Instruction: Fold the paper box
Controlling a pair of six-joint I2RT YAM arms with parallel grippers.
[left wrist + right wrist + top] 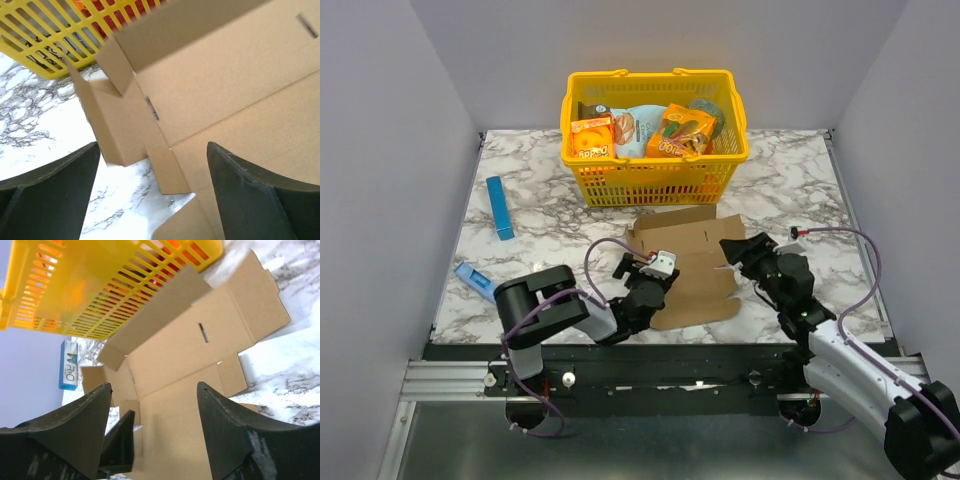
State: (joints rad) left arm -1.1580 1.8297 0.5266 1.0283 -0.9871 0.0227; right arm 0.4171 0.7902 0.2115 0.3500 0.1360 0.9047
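Observation:
The paper box point(695, 262) is a flat brown notched cardboard sheet with flaps, lying on the marble table in front of the yellow basket point(654, 178). My left gripper point(645, 268) is open at the sheet's left edge; in the left wrist view its jaws stand wide apart over the sheet point(235, 100) and a small side flap point(167, 170). My right gripper point(745, 250) is open at the sheet's right edge; in the right wrist view the sheet point(185, 390) lies between its jaws, nothing held.
The yellow basket point(90, 285) holds orange snack boxes point(592, 138) and other packets behind the sheet. A slim blue box point(500, 207) lies at the left, and a smaller blue item point(473, 278) lies near the front left edge.

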